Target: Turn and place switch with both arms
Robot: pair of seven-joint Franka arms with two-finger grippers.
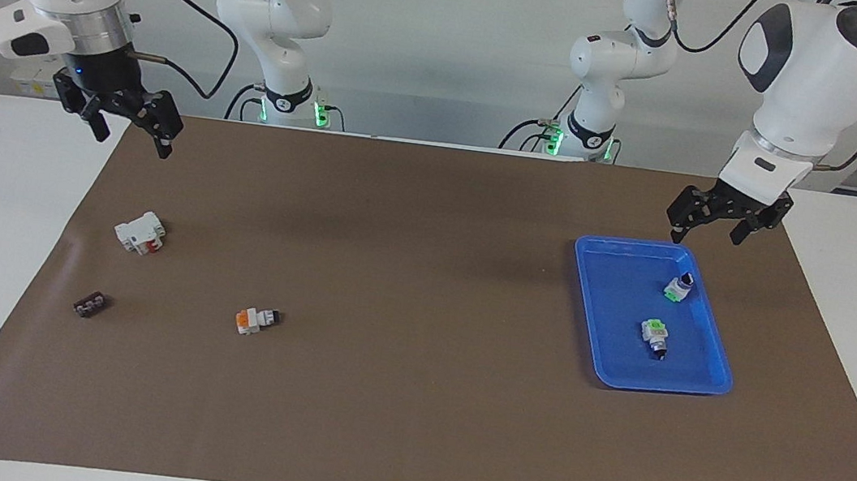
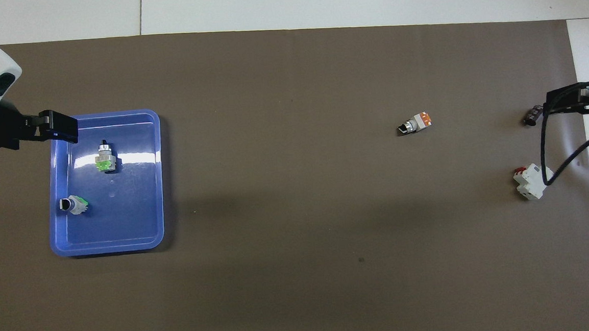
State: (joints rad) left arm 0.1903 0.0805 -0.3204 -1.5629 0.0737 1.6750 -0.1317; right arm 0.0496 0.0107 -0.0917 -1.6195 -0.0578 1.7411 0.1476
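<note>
A brown mat (image 1: 409,401) covers most of my table. Toward my left arm's end sits a blue tray (image 1: 705,385) with two green-capped switches lying in it, one (image 1: 678,287) nearer to me and one (image 1: 654,336) farther off, apart from each other. Toward my right arm's end lie a white-and-red block (image 1: 141,231) and, farther from me, a small flat black piece (image 1: 89,305). Both lie well apart from the switch, and nothing lies close around it.

The switch (image 1: 256,319) I have to turn lies on its side on the bare mat, orange end toward my right arm's end of the table, dark cylindrical end toward the tray. It is farther from me than the white-and-red block and about level with the black piece.

My right gripper (image 1: 126,123) hangs in the air toward my right arm's end of the table, jaws spread wide, holding nothing. In the overhead view it (image 2: 577,101) shows just beside the black piece. The switch is well apart from it, out toward the middle of the mat.

My left gripper (image 1: 717,223) hangs over the tray, jaws also wide apart and empty, and waits. The switch is a long way from it, toward my right arm's end of the table.
</note>
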